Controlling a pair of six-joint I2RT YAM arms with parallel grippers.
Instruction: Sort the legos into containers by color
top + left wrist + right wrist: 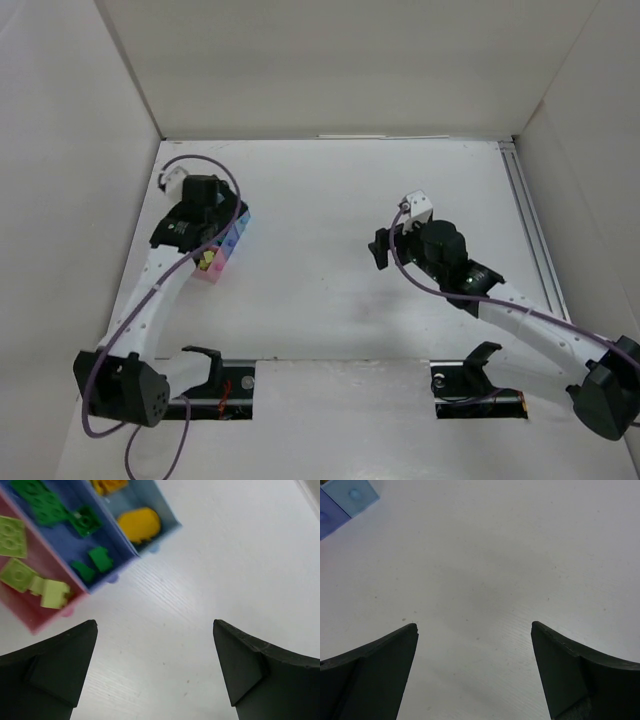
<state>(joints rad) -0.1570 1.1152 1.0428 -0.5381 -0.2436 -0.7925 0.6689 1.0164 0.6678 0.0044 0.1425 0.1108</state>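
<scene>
Left fingers: spread wide, nothing between them, touching nothing. Only the two dark tips in the wrist view, the rest cut off by the lower edge. Poised above bare white desk, just short of the near ends of the trays. Hidden beneath the left arm in the top view.

Right fingers: likewise spread wide and empty, over bare desk, well apart from the trays. Tips only, bases cut off below.

Containers: three joined in a row, far ends cut off by the top and left edges of the left wrist view.
- pink tray: at least three pale yellow-green legos, lying loose on its floor.
- darker blue tray: several dark green legos; count at the far end unclear, pieces overlapping.
- light blue tray: one rounded yellow lego; a second yellow-orange piece cut off at the top edge, shape not to be made out.

Top view: row of trays mostly covered by the left arm, pink end and right-hand sides of both blue trays plainly visible. Right wrist view: only a corner of the light blue and darker blue trays, upper left.
</scene>
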